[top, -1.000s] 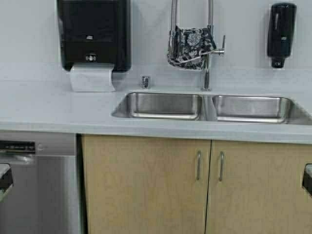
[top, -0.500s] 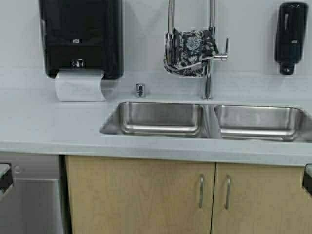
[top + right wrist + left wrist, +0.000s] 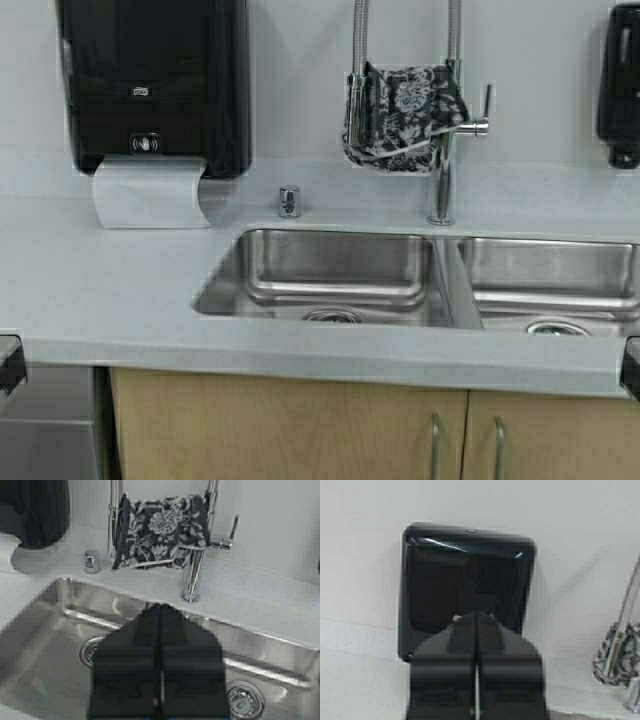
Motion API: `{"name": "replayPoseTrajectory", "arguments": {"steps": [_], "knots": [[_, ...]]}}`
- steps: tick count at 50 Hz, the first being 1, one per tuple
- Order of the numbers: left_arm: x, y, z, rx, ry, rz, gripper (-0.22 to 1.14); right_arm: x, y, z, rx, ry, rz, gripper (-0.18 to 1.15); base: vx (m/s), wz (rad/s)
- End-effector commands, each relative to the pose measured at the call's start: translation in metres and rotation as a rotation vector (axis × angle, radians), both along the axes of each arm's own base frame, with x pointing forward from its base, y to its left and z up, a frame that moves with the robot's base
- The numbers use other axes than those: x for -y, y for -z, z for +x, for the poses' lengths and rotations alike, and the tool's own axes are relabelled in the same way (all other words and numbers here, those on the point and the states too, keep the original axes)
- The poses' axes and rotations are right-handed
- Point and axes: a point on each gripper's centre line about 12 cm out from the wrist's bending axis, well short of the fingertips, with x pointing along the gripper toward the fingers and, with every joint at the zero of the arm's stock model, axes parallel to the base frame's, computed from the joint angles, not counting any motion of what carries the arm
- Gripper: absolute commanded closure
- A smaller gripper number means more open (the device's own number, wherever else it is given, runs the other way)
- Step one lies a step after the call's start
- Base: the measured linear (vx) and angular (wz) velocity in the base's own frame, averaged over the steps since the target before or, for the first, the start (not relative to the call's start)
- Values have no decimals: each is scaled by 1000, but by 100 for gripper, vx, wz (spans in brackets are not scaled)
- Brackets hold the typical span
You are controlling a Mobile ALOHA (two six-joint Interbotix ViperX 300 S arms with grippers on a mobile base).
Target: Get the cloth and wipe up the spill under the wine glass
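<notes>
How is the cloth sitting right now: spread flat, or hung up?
Hung up. The cloth is draped over the faucet above the sink, bunched and drooping; neither gripper touches it.

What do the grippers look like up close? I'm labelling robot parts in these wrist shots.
Both look alike: the left gripper and right gripper each have two matte black, blocky fingers tapering toward a blunt tip, split by a thin seam. No cables, markings or sleeves show.
</notes>
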Motion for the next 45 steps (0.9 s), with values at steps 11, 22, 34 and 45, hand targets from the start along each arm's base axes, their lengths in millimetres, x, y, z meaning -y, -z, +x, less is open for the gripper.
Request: {"name": "replayPoseTrajectory", "arguments": {"steps": [11,22,34,45], "knots": [[0,-5,-1,12,-3,2,89,-42,10,13,-25,-157,-4,91,28,2],[0,-6,-7,21,-4,4,89,-73,25,11,14,-283,22,80,26,1],[0,-5,-9,12,-6,3,89,-87,60,33,0,-309,42,49,21,0],[0,-3,-7,2,-6,3,89,-102,104,61,-39,-323,64,20,11,1]]}}
